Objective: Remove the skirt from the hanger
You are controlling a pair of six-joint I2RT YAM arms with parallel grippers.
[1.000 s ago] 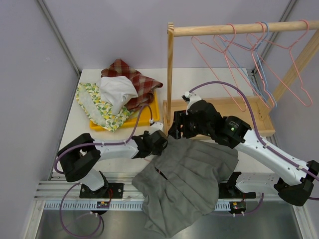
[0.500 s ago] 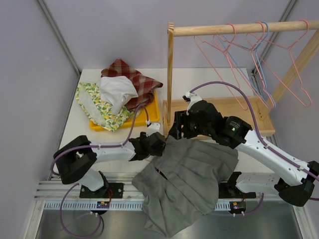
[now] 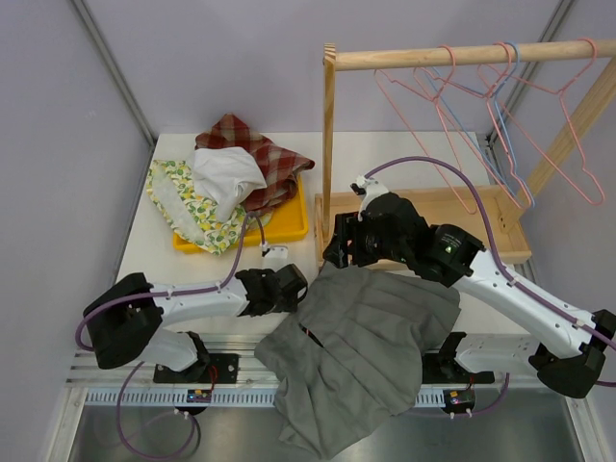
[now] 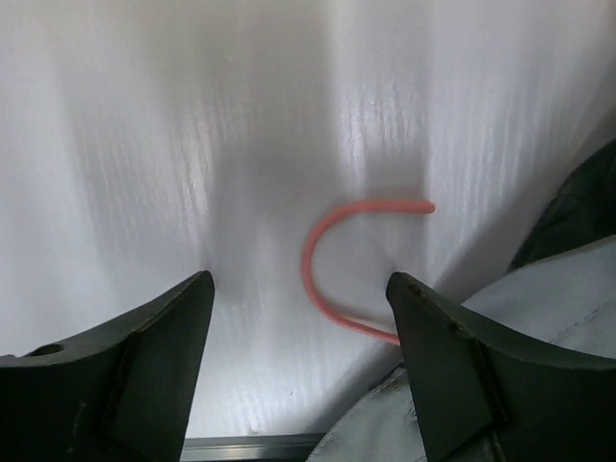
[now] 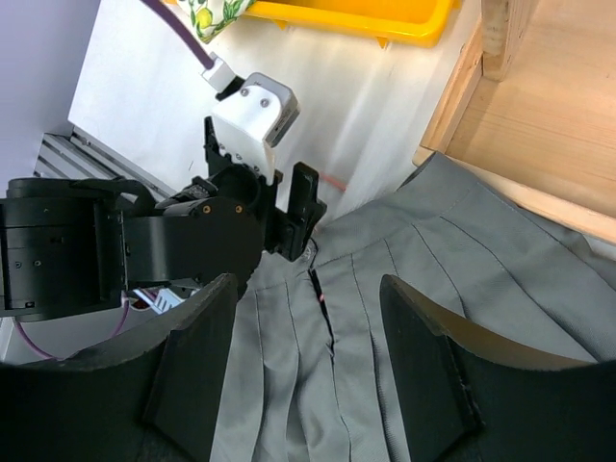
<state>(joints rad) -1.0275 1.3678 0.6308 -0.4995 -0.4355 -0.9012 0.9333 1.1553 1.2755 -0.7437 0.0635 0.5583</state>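
Note:
The grey pleated skirt [image 3: 371,351] lies on the table's front part, its hem hanging over the near edge. The pink hanger is still inside it: its hook [image 4: 322,260] sticks out of the waist onto the white table, and a bit of pink wire shows in the skirt's slit [image 5: 320,298]. My left gripper [image 3: 298,287] is open and empty at the skirt's left waist corner, the hook lying between and beyond its fingers [image 4: 452,356]. My right gripper [image 3: 344,252] is open and empty, hovering above the skirt's waist [image 5: 462,308].
A yellow tray [image 3: 294,226] with a pile of clothes stands at the back left. A wooden rack post [image 3: 329,144] and its base tray [image 3: 462,207] stand behind the skirt. Several wire hangers [image 3: 500,106] hang on the rail at the upper right.
My left arm has drawn back to the left and toward the near edge, its gripper still at the skirt's waist corner. The right arm and the skirt have hardly moved.

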